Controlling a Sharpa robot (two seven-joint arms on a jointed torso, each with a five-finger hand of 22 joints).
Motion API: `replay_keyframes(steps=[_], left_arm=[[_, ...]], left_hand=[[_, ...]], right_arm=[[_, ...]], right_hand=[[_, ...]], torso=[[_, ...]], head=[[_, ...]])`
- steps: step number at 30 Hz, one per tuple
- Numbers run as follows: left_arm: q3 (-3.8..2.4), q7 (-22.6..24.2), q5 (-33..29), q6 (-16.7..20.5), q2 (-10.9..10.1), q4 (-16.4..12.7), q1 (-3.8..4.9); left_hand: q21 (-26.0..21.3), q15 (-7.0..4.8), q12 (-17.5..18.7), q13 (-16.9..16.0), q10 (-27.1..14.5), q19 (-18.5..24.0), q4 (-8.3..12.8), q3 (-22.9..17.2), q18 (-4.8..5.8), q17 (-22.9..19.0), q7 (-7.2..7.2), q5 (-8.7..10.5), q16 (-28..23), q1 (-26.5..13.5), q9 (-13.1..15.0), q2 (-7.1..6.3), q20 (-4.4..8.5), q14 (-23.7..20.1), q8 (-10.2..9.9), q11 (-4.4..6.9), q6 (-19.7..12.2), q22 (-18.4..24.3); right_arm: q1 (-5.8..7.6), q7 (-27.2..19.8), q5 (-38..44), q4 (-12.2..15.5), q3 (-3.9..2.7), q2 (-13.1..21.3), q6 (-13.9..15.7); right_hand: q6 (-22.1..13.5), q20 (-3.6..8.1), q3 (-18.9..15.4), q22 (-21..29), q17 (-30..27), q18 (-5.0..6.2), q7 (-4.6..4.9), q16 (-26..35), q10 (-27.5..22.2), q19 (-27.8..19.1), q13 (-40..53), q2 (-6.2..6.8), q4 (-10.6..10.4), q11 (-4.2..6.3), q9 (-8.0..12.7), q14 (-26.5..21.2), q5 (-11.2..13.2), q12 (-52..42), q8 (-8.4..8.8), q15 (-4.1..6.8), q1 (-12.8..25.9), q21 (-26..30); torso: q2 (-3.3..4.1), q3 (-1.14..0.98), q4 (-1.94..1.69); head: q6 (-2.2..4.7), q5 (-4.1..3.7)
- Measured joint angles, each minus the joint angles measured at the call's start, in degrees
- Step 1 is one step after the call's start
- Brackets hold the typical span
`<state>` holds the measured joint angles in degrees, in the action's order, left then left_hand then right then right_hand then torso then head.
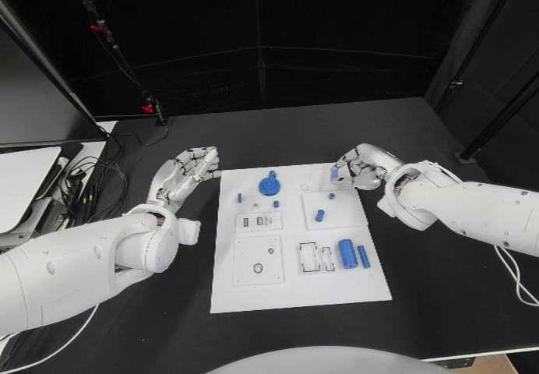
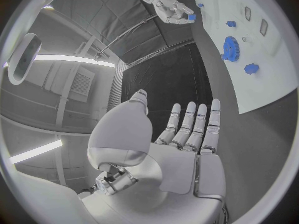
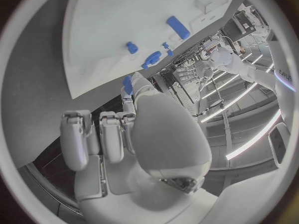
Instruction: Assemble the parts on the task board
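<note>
Pinching blue part [image 1: 333, 177] in right hand [image 1: 357, 169] over board [image 1: 294, 288] (far edge); left hand [image 1: 188, 173] open, holding nothing.

We're looking past the right hand [image 3: 134, 149], fingers curled in, a small blue part [image 3: 127, 84] pinched at the fingertips [image 3: 129, 100] just off the edge of the white task board [image 3: 112, 30]. On the board we see a long blue part [image 3: 177, 27] and a smaller blue one [image 3: 132, 48], with the blue gear [image 3: 151, 59] near its edge.
</note>
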<state>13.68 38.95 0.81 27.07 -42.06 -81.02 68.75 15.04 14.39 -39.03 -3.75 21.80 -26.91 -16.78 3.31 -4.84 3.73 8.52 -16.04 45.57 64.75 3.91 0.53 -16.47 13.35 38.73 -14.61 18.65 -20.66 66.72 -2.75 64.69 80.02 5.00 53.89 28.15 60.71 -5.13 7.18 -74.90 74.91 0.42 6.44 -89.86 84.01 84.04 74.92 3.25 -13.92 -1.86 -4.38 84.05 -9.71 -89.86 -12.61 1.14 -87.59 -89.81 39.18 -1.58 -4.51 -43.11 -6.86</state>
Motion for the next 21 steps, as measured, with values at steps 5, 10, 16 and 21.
replay_keyframes(steps=[5,10,16,21], left_arm=[[0.00,0.0,0.0,0.0,0.2,0.2,-0.03],[0.00,0.0,0.0,0.0,0.3,0.2,-0.03],[0.00,0.0,0.0,0.0,0.4,0.2,-0.03],[0.00,0.0,0.0,0.0,0.6,0.2,-0.03]], left_hand=[[0.0,0.00,0.0,0.0,0.0,0.0,0.0,0.0,0.00,0.0,0.00,0.00,0.0,0.0,0.0,0.00,0.00,0.0,0.0,0.00,0.0,0.0],[0.0,0.00,0.0,0.0,0.0,0.0,0.0,0.0,0.00,0.0,0.00,0.00,0.0,0.0,0.0,0.00,0.00,0.0,0.0,0.00,0.0,0.0],[0.0,0.00,0.0,0.0,0.0,0.0,0.0,0.0,0.00,0.0,0.00,0.00,0.0,0.0,0.0,0.00,0.00,0.0,0.0,0.00,0.0,0.0],[0.0,0.00,0.0,0.0,0.0,0.0,0.0,0.0,0.00,0.0,0.00,0.00,0.0,0.0,0.0,0.00,0.00,0.0,0.0,0.00,0.0,0.0]], right_arm=[[0.64,0.9,-0.3,3.3,-0.07,-0.9,0.0],[0.91,2.5,0.0,6.0,-0.10,-2.7,-0.3],[0.95,5.3,1.5,8.1,-0.09,-4.8,-1.0],[0.97,9.1,4.2,9.5,-0.09,-6.9,-1.8]], right_hand=[[0.0,0.00,-0.6,0.0,0.0,0.00,-0.01,0.0,-0.2,0.0,0.0,-0.82,-0.6,-0.19,0.2,0.0,0.0,0.0,0.87,0.00,0.8,0.0],[0.3,0.00,-1.0,0.0,0.0,0.00,0.24,0.0,-0.2,0.0,0.0,-1.24,-1.0,-0.19,0.3,0.0,0.0,0.0,1.53,0.00,1.3,0.0],[0.3,0.00,-1.1,0.0,0.0,0.00,0.23,0.0,-0.2,0.0,0.0,-1.09,-1.1,-0.19,0.4,0.0,0.0,0.0,1.54,0.00,1.8,0.0],[0.4,0.00,-1.1,0.0,0.0,-0.01,0.16,0.0,-0.2,0.0,0.0,-1.10,-1.1,-0.19,0.5,0.0,-0.8,0.0,2.25,0.00,1.8,0.0]], torso=[[-0.02,0.02,-0.07],[0.04,0.02,-0.13],[0.09,0.02,-0.14],[0.10,0.02,-0.13]], head=[[-0.13,0.45],[-0.39,1.10],[-0.82,2.15],[-1.33,2.86]])
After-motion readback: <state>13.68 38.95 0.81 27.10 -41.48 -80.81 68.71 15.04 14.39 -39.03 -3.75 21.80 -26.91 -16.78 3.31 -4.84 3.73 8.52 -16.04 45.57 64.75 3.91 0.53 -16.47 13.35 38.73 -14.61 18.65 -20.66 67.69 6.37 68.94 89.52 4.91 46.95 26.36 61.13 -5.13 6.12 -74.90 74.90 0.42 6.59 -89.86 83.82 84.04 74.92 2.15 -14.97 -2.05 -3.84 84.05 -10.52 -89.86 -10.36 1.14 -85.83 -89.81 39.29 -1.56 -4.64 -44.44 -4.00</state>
